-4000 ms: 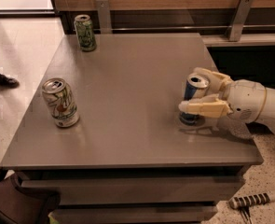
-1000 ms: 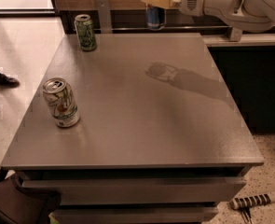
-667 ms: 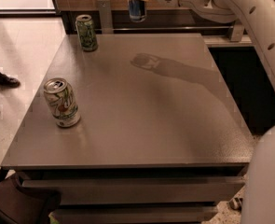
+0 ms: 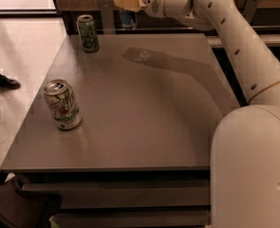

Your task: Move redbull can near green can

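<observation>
The claw [image 4: 128,3] is up at the top of the view, past the far edge of the surface [image 4: 144,122], and it is clenched around the middle of the redbull can [image 4: 127,19]. The can hangs upright in the claw, lifted clear of the surface, with only its lower blue part showing under the fingers. The white arm [image 4: 234,37] reaches in from the right and bends down toward the lower right corner, where its large rounded body fills the foreground.

The green can [image 4: 88,32] stands upright at the far left corner of the surface, near the held can and to its left, but not touching it. A 2nd can, a white can [image 4: 62,104] with green and orange swirls and an open top, stands upright near the left edge, well apart from both.

The arm's shadow [image 4: 144,57] falls on the far half of the surface. A dark shoe [image 4: 4,81] is on the pale floor at left.
</observation>
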Available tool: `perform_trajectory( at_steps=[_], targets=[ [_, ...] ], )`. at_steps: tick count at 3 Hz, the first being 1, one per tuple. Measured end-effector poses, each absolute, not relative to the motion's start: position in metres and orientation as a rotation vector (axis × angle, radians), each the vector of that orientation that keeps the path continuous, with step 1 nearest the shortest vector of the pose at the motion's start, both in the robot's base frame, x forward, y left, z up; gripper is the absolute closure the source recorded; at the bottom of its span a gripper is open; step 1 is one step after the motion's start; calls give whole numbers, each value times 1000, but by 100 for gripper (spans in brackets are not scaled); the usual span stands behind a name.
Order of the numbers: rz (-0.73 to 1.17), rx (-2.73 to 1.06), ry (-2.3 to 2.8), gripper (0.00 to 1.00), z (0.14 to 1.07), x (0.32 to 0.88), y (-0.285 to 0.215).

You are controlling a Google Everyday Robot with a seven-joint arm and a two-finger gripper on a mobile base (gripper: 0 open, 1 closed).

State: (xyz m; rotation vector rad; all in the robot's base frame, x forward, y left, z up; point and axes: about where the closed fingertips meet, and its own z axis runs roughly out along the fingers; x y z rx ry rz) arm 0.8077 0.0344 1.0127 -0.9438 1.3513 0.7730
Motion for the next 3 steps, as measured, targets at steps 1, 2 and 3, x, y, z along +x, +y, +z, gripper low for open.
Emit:
perform_trajectory(
  at_steps=[1,2,3],
  targets=[
    [792,-951,1393,100,971,815,55],
    [882,-896,1400,100,921,817,80],
    [941,-854,1379,100,903,814,93]
  ],
)
